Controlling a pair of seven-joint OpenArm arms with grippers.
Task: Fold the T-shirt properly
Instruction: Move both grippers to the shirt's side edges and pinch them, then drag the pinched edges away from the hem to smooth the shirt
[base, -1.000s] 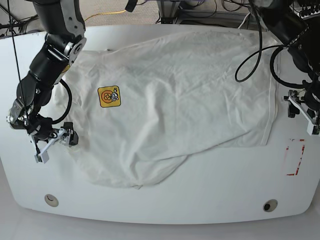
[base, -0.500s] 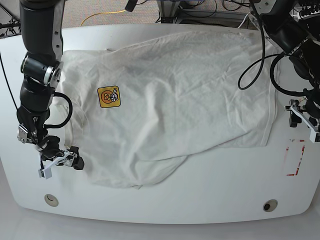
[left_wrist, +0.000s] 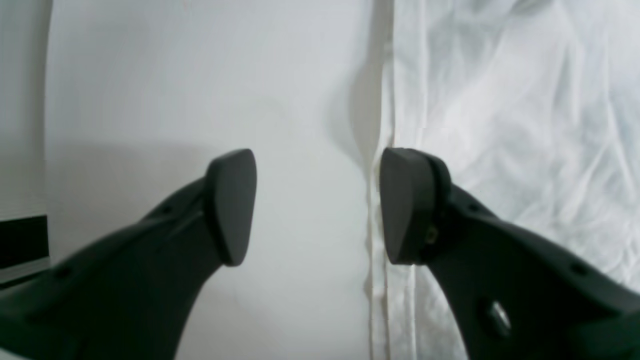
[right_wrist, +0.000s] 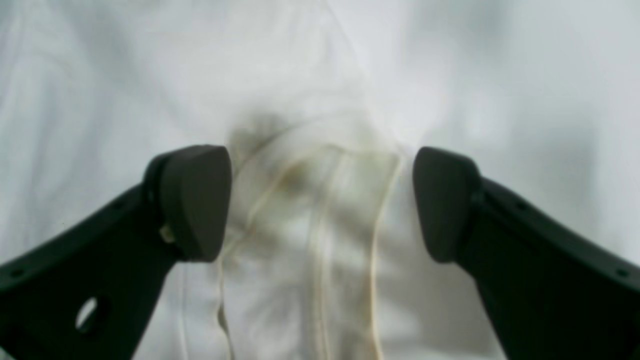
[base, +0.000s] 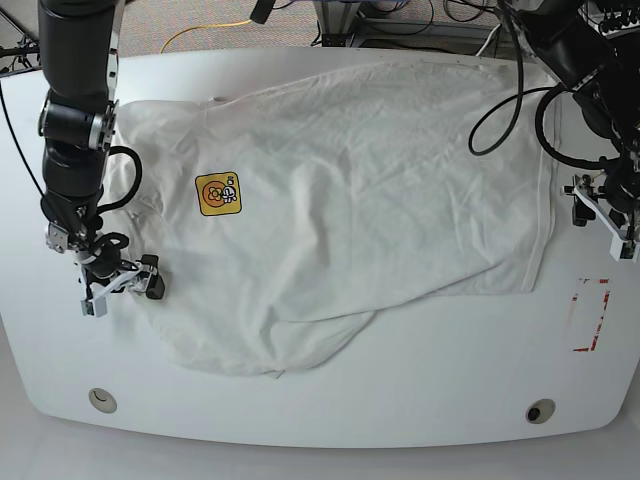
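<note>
The white T-shirt (base: 350, 200) lies spread and wrinkled over the table, its small yellow-orange square logo (base: 218, 193) facing up. My right gripper (base: 120, 285) stands open at the shirt's left edge. In the right wrist view its fingers (right_wrist: 192, 200) straddle a bunched, seamed edge of the T-shirt (right_wrist: 320, 210) without pinching it. My left gripper (base: 600, 215) is open just off the shirt's right side. In the left wrist view the T-shirt's (left_wrist: 500, 125) hem runs beside the right fingertip (left_wrist: 405, 205), and bare table lies between the fingers of the left gripper (left_wrist: 317, 205).
The white table (base: 450, 370) has a rounded front edge with two small round holes (base: 101, 399) (base: 541, 411). A red-marked rectangle (base: 590, 315) sits near the right edge. Black cables (base: 500, 110) loop from the arm on the right, above the shirt's corner.
My right gripper came down toward the table at the shirt's left edge. The left gripper shifted slightly toward the back. The shirt's left edge lies a little differently.
</note>
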